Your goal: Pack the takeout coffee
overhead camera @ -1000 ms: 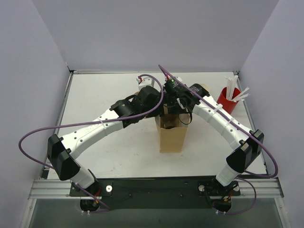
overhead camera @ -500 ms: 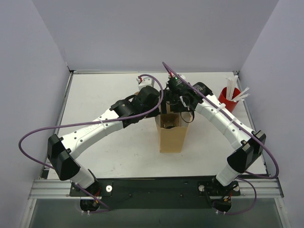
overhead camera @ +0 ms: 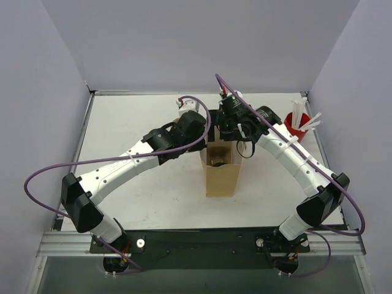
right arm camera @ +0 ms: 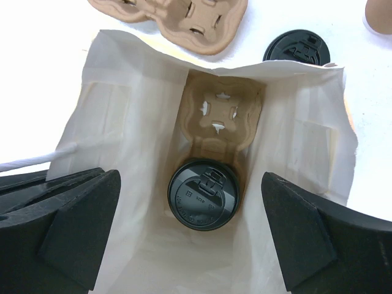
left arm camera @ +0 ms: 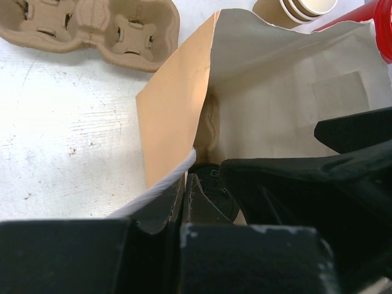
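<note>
Right gripper is hovering over the mouth of the paper bag, fingers spread wide and gripping nothing. The takeout coffee, black-lidded, is sitting directly below it, between the fingers, in one slot of a pulp carrier inside the bag. Meanwhile the left gripper is pinching the bag's rim, jaws closed.

One paper bag, one lidded takeout coffee, two pulp carriers, one loose black lid and one red cup.
</note>
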